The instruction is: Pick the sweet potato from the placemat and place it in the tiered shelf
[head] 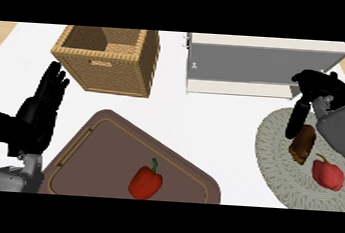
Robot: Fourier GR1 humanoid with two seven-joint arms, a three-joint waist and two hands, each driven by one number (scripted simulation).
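Left hand (39, 108): at 9 o'clock, fingers straight, resting.
Sweet potato (303, 142): on placemat (277, 145) at 3 o'clock; likely stiff, fairly heavy; grasp across its middle.
Right hand (317, 95): fingers spread, reaching down over it.
Tiered shelf (263, 66): at 1 o'clock.

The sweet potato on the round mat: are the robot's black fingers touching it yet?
Cannot tell. In the head view the right hand's fingers reach down to the sweet potato's upper end on the placemat, but overlap from above hides any contact or gap.
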